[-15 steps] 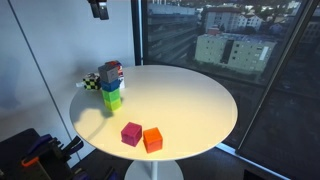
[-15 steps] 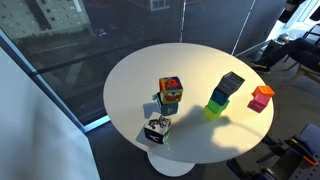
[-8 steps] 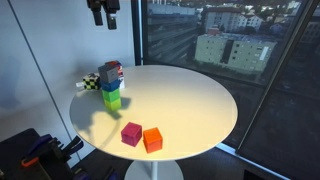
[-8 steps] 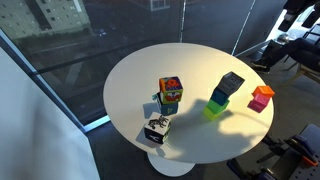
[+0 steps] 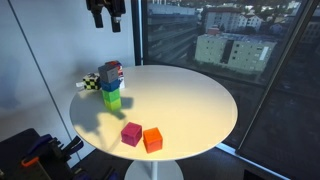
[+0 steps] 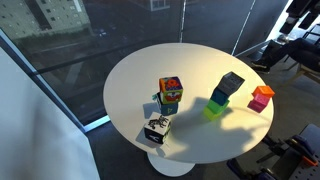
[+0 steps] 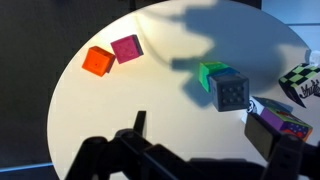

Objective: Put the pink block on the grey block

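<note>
The pink block lies near the front edge of the round white table, touching the orange cube. In the wrist view the pink block is at the upper left. The grey block tops a small stack that has the lime-green cube at its base; the grey block also shows in an exterior view. My gripper hangs high above the table. In the wrist view its jaws are open and empty.
A multicoloured cube and a black-and-white checkered block stand near the stack. The orange cube sits beside the pink block. Large windows surround the table. Dark equipment stands on the floor close by.
My gripper has come a little lower and further into the exterior view. The blocks have not moved.
</note>
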Robot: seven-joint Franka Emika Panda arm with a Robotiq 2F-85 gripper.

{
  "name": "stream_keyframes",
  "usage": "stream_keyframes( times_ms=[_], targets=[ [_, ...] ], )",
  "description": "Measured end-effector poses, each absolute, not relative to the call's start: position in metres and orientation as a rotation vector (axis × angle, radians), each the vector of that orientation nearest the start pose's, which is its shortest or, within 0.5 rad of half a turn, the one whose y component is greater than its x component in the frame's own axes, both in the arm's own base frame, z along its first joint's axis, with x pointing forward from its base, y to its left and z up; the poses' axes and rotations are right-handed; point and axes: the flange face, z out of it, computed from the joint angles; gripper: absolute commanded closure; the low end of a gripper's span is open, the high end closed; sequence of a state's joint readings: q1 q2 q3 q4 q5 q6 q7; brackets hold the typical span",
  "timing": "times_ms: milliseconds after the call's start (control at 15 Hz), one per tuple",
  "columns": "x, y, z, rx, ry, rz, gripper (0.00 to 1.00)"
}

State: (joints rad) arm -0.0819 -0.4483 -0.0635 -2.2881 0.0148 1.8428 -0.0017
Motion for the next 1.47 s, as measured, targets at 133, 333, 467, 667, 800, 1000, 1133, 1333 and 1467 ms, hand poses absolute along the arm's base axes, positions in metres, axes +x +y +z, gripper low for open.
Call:
stream_keyframes(
  times_ms=[133,333,467,667,800,1000,1133,1333,1467],
  targets=[
    [0.413,-0.062,0.524,-3.092,0.218,-0.008,0.00],
    [0.413,-0.062,0.524,-3.093,0.217,-0.008,0.00],
    [0.413,-0.062,0.524,-3.093,0.217,-0.008,0.00],
    [0.414,-0.062,0.521,-3.092,0.218,0.003,0.00],
    [0.417,-0.065,0.515,-3.089,0.225,0.027,0.00],
    [0.421,-0.071,0.501,-3.083,0.245,0.076,0.00],
    [0.422,-0.077,0.491,-3.081,0.259,0.110,0.00],
    [0.422,-0.085,0.475,-3.087,0.275,0.166,0.00],
    [0.420,-0.089,0.463,-3.097,0.275,0.194,0.00]
  ],
)
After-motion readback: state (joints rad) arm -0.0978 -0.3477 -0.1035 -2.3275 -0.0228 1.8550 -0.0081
